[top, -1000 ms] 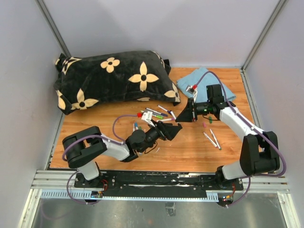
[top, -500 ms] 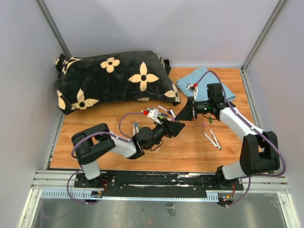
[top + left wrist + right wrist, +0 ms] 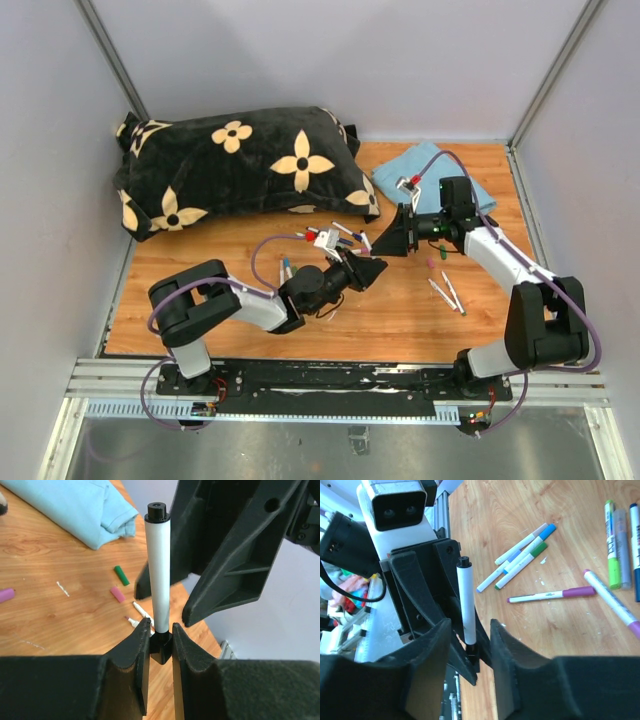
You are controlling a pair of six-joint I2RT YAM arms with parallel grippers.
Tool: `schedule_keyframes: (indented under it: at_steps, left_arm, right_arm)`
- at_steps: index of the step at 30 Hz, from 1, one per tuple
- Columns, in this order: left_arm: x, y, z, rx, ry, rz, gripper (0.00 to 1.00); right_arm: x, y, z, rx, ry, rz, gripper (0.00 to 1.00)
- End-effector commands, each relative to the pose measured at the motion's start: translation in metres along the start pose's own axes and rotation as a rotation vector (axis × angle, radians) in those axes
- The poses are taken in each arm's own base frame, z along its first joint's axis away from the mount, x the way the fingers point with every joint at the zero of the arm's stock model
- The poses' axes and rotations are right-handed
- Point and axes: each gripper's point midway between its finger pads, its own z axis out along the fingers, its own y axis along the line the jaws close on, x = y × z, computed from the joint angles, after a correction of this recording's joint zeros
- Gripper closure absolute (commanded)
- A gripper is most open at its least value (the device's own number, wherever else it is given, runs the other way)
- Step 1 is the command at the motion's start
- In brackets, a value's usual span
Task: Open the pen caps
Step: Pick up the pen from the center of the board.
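Checking the left wrist view: left gripper (image 3: pixel 161 632) is clamped on the black cap (image 3: pixel 161 650) of a white-barrelled pen (image 3: pixel 159 570), which stands straight out from its jaws. A green cap (image 3: pixel 120 575) and a pink cap (image 3: pixel 117 593) lie loose on the table (image 3: pixel 50 620), beyond and left of those fingers. Right gripper (image 3: pixel 470 624) faces it. I see its fingers (image 3: pixel 435 650) spread, with a gap either side of the pen's far end.

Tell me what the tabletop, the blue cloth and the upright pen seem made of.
Orange-brown tabletop: wood or wood-look laminate, grain lines visible. Folded light blue cloth: soft matte fabric, creased. Slim white upright pen barrel: probably smooth plastic, faintly glossy.
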Motion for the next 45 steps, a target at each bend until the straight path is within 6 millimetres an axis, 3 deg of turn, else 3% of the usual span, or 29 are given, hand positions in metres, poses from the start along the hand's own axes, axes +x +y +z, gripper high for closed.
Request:
schedule_keyframes:
  at_steps: [1,4,8,13,16,18,19,25,34,45]
  left_arm:
    - [-0.001,-0.005,-0.010,0.015,0.041,0.089,1.00]
    - [0.001,-0.004,-0.028,0.021,0.091,0.143,1.00]
    - [0.009,0.001,-0.060,0.032,0.199,0.223,1.00]
    - [0.017,0.006,-0.100,0.048,0.339,0.312,1.00]
    - [0.020,0.006,-0.115,0.076,0.407,0.352,1.00]
    - [0.024,0.006,-0.123,0.093,0.458,0.371,1.00]
    - [0.028,0.008,-0.126,0.094,0.487,0.377,1.00]
    - [0.039,0.014,-0.134,0.111,0.591,0.393,1.00]
    - [0.053,0.013,-0.130,0.146,0.681,0.392,1.00]
    - [0.062,0.012,-0.129,0.177,0.740,0.377,1.00]
  right_arm:
    - [-0.009,0.009,-0.015,-0.025,-0.042,-0.047,0.47]
    - [-0.016,0.016,-0.034,-0.003,-0.067,-0.137,0.27]
    - [-0.012,0.026,-0.054,0.060,-0.055,-0.342,0.22]
    - [0.010,0.040,-0.063,0.108,0.036,-0.574,0.16]
    - [0.020,0.046,-0.065,0.115,0.064,-0.751,0.11]
    - [0.024,0.053,-0.065,0.115,0.070,-0.893,0.01]
    - [0.027,0.057,-0.065,0.114,0.068,-0.952,0.02]
    - [0.044,0.071,-0.061,0.099,0.113,-1.214,0.02]
    - [0.091,0.053,-0.055,0.017,0.457,-1.334,0.03]
    - [0.101,0.060,-0.040,-0.047,0.596,-1.490,0.11]
